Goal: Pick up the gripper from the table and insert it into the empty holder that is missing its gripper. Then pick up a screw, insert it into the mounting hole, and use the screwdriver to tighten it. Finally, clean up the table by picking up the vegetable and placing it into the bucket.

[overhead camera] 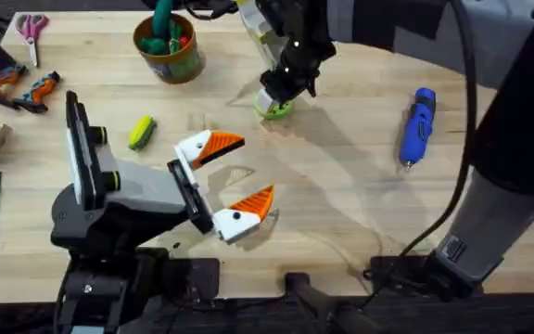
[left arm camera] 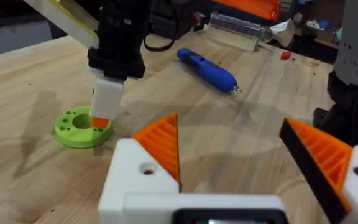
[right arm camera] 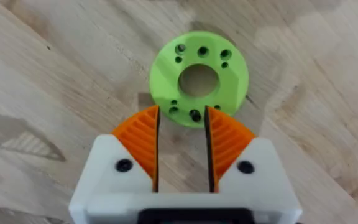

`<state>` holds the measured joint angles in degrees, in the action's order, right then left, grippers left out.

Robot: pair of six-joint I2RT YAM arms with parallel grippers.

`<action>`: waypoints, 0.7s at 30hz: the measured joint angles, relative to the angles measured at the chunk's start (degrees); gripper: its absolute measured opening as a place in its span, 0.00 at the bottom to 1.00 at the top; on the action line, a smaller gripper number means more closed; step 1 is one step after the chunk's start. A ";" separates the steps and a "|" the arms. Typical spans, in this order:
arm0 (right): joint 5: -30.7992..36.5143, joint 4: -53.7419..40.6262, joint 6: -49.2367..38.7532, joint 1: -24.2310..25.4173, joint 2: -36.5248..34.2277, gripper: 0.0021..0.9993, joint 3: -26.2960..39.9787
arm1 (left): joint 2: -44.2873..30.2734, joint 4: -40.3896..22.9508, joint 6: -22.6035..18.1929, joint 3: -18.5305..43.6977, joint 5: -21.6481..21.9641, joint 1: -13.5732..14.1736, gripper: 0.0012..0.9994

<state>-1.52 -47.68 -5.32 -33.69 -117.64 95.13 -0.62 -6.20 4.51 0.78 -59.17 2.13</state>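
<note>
Screwdriver: I see the stubby bright blue cylindrical electric screwdriver [overhead camera: 417, 125] lying flat on the wooden worktop [overhead camera: 341, 213] at the right, dark tip toward me, touched by nothing; my left wrist view also shows it [left arm camera: 207, 70].
Vegetable: the small yellow-green oblong toy vegetable [overhead camera: 141, 132] lies on the worktop at the left, just beside my left arm, below the bucket.
Bucket: the small round brown-olive tub with a green rim [overhead camera: 168, 48] stands at the far left-centre, colourful toy items inside.
Green disc: a flat lime-green plastic ring with small holes [right arm camera: 199, 78] lies at the far centre of the worktop.
Right claw: [right arm camera: 181, 146] white blocks with orange ribbed tips, pointing down just above the near edge of the green disc; the fingers stand a narrow gap apart with nothing between them.
Left claw: [overhead camera: 235, 176] white with orange tips, spread wide apart over the bare middle of the worktop, holding nothing.
Surroundings: pink-handled scissors [overhead camera: 31, 30] and orange-and-black hand tools [overhead camera: 24, 88] lie at the far left edge.
</note>
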 joint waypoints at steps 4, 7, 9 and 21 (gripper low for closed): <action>0.12 0.01 0.00 0.00 -1.97 0.38 0.17 | 0.00 0.00 0.00 0.00 -0.01 0.00 0.99; 1.18 0.04 -0.02 0.06 -2.23 0.38 0.50 | 0.00 0.00 -0.01 0.00 -0.01 0.00 0.99; 1.77 0.02 0.00 -0.04 -2.23 0.38 0.50 | 0.00 0.00 0.00 0.00 -0.01 0.00 0.99; 2.78 0.17 0.19 -0.04 -2.23 0.02 0.53 | 0.00 0.00 0.00 0.00 -0.01 0.00 0.99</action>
<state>1.26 -47.51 -5.13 -33.74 -119.87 95.67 -0.62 -6.20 4.51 0.78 -59.17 2.13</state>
